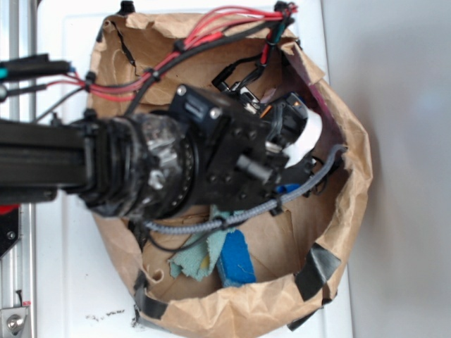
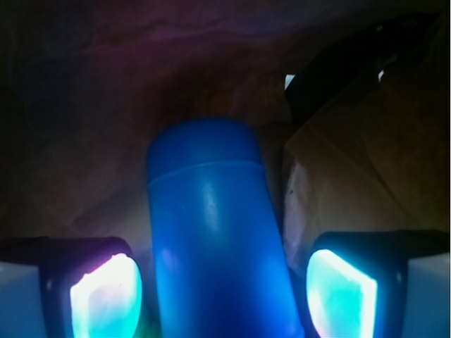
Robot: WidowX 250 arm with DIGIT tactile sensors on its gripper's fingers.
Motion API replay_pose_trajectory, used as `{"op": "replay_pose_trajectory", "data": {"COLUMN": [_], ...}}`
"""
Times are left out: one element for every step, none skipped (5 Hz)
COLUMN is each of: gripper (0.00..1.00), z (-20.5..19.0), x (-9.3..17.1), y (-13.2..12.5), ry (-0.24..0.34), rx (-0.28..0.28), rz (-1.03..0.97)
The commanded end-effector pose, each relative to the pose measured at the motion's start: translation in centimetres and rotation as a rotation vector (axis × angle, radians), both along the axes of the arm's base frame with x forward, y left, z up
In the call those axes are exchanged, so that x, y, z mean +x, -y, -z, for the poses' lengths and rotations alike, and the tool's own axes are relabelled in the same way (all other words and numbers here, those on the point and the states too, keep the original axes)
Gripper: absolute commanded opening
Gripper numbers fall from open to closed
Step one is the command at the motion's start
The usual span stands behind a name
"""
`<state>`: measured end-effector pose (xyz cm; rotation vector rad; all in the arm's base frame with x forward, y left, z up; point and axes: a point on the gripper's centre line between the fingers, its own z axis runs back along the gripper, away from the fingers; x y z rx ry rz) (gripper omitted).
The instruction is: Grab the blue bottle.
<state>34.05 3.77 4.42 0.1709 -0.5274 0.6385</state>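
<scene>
We have our claw (image 2: 222, 296) down inside the paper bag (image 1: 352, 141), spread wide with the blue bottle (image 2: 215, 239) lying between its pads (image 2: 106, 299), gaps on both sides. We judge the approach done; closing and lifting are left.

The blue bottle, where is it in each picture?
Exterior: only a small bit of the blue bottle peeks out under the gripper, right of centre in the paper bag.
Wrist: the bottle fills the lower middle, between the fingers, with gaps on both sides.
Shared landmark: the brown paper bag.
</scene>
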Motion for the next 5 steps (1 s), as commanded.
{"op": "replay_pose_trajectory", "data": {"gripper": [0.0,0.0,0.0,0.0,0.0], "z": [-0.8,-1.3,-2.9,-5.4,-8.1], "x": [-1.3,-2.0,-3.0,-2.9,-2.3], "y": [0.8,0.5,0.1,0.1,-0.4], "ry": [0.062,0.094,0.108,0.086,0.043], "rx": [0.039,0.041,0.007,-0.06,-0.155], "rz": [0.043,0.039,0.051,0.073,0.112]}}
